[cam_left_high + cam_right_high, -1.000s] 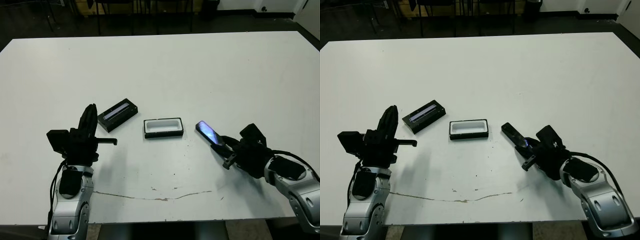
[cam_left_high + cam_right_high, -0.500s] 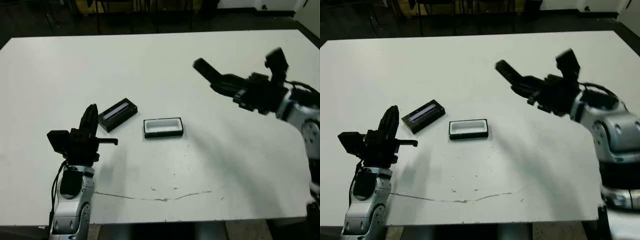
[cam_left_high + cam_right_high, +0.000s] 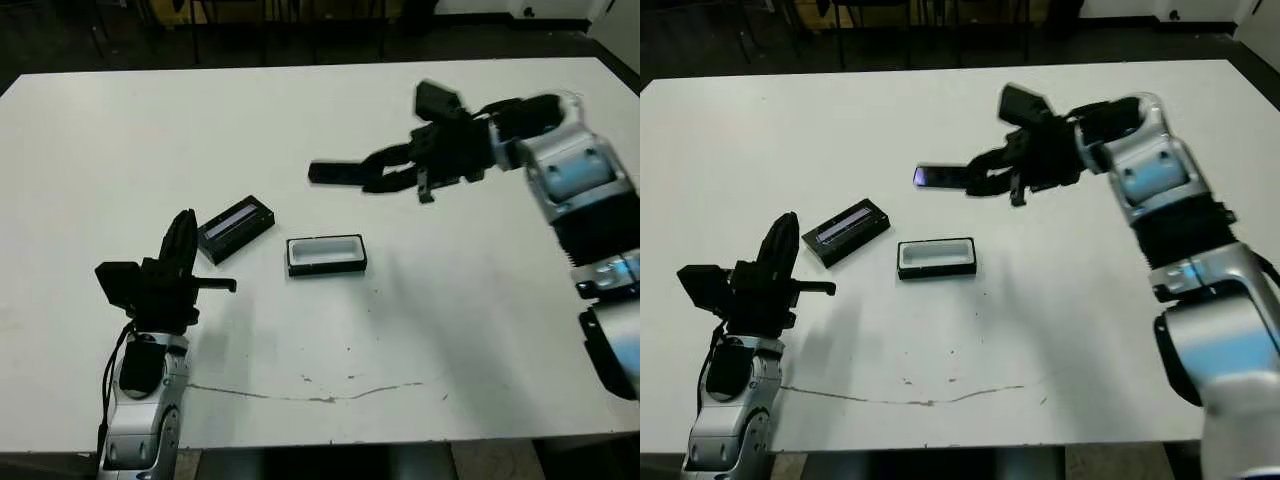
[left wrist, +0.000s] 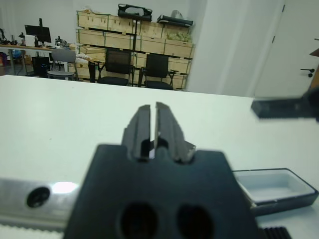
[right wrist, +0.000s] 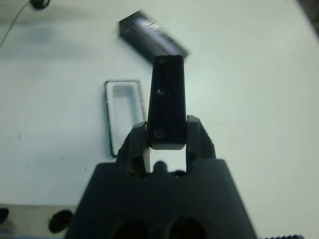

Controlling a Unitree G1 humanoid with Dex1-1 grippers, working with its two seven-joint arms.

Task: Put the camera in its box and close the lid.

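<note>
The right hand (image 3: 385, 180) grips the camera (image 3: 335, 172) in the air, beyond the open box (image 3: 326, 254) at mid-worktop (image 3: 300, 110). The lid (image 3: 236, 227) lies just left of the box. The left hand (image 3: 180, 245), fingers together, hovers near-left. Broad bare worktop surrounds them. Only the right wrist view shows the camera's underside.

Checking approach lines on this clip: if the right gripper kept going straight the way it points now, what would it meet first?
Probably the lid: the held camera aims at it, with the box just beside that line. Depth is unclear.

White table (image 3: 480, 330) w/ box (image 3: 327, 255) (open) beside lid (image 3: 235, 229).
</note>
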